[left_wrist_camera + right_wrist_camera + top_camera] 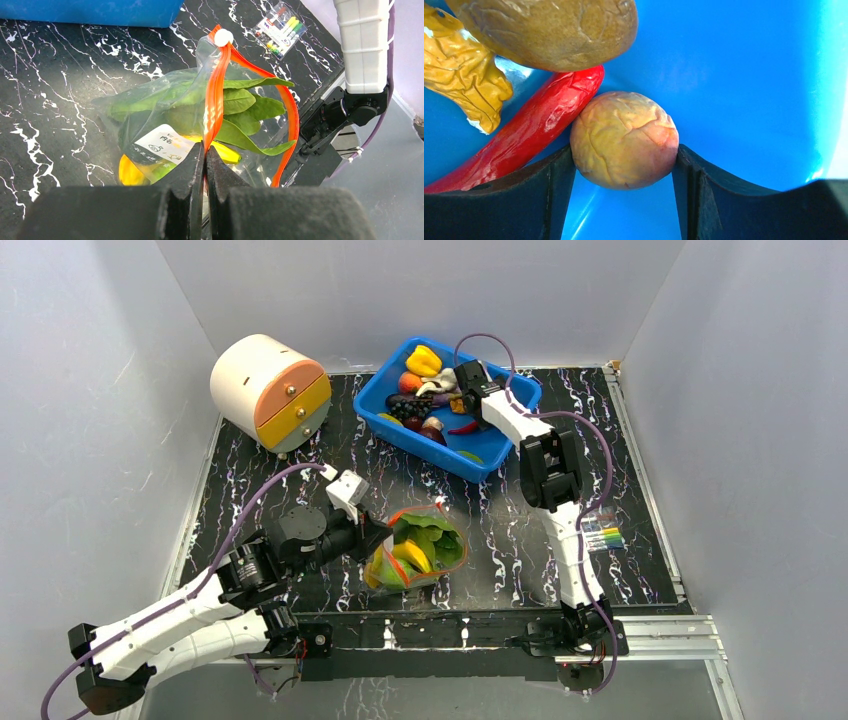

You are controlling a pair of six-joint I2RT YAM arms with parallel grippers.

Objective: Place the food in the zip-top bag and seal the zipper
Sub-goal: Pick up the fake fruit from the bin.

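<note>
Right wrist: right pincer (pixel 624 152) grips peach (pixel 624 132) in blue bin (pixel 749 75); left pincer (pixel 205 147) pinches zipper (pixel 215 95)

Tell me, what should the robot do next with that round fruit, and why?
Probably lift the peach straight up out of the blue bin: the right gripper touches both its sides, and the left gripper holds the zip-top bag by its zipper, mouth open.

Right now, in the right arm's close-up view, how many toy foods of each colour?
Brown: 1, the lumpy plastic toy
Yellow: 1, the wrinkled plastic piece
Red: 1, the long plastic chili
Orange-pink: 1, the round plastic peach
Total: 4
</note>
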